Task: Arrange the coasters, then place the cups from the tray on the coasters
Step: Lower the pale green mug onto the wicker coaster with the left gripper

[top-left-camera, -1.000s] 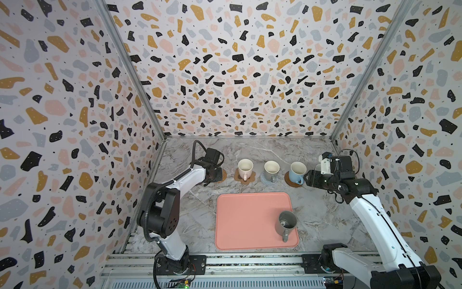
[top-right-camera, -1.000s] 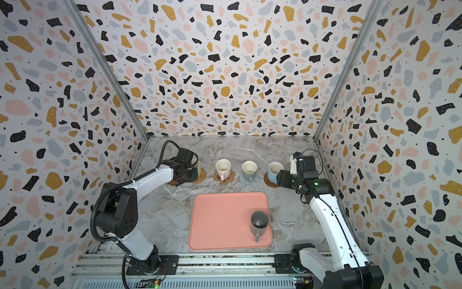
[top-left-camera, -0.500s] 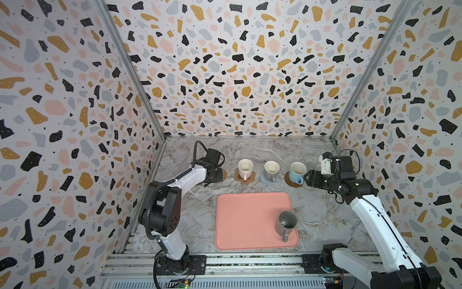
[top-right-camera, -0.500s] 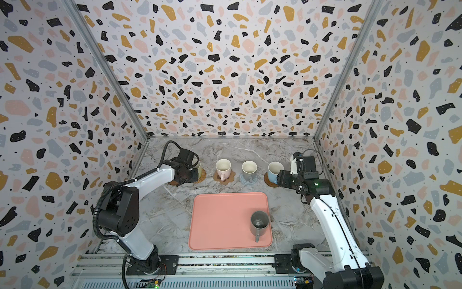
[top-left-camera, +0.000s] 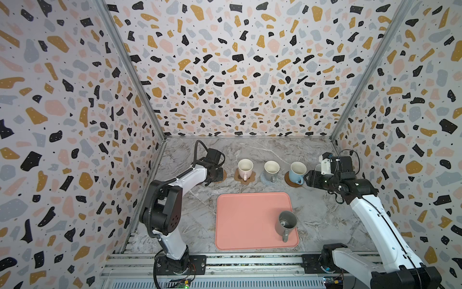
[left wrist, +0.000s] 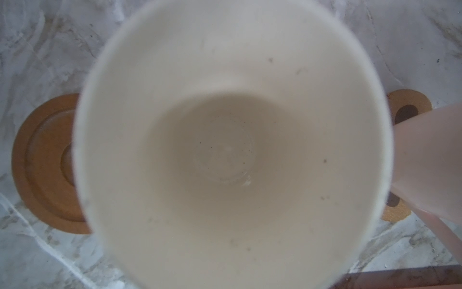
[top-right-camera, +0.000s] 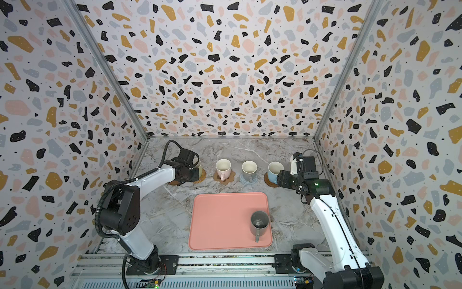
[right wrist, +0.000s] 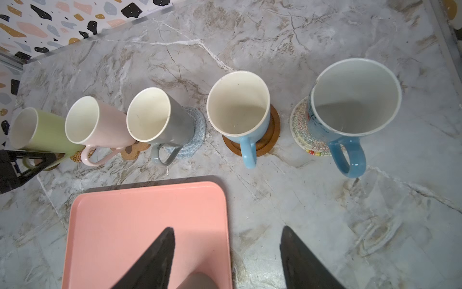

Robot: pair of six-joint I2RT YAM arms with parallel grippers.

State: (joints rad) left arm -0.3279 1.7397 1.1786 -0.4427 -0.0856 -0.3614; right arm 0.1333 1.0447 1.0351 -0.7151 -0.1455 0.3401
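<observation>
Cups: I count six handled mugs, five in a row at the coasters and one on the tray. My left gripper [right wrist: 15, 162] is closed on the handle of the light green cup [right wrist: 45, 130], which is at the tan rattan coaster [right wrist: 76, 156]. I cannot tell whether its base is fully down.

Just beside that gripper, on the side away from the row, lies a bare glossy brown disc [left wrist: 45, 162]. On the other side, going outward, come:
- the pink cup [right wrist: 100, 125] on the paw-shaped coaster [right wrist: 130, 150]
- the grey-beige cup [right wrist: 160, 120] on the grey-blue crochet round [right wrist: 197, 130]
- the light blue cup [right wrist: 240, 107] on the second brown disc [right wrist: 271, 130]
- the deeper blue cup [right wrist: 355, 100] on the cream woven round [right wrist: 298, 122], which has coloured zigzag stitching

That makes six coasters, five with a cup. The row cups are smooth and glazed, with pale insides.

My right gripper [right wrist: 227, 228] hangs open, its dark fingers well apart with nothing between them. It is near the light blue cup and not touching it.

The single salmon-pink tray [right wrist: 125, 225] is a smooth rounded rectangle with a low rim. It lies on the marble table [right wrist: 325, 212], toward the arm bases from both grippers. The taller dark grey cup [top-left-camera: 286, 221] stands upright on it, well apart from either gripper.
</observation>
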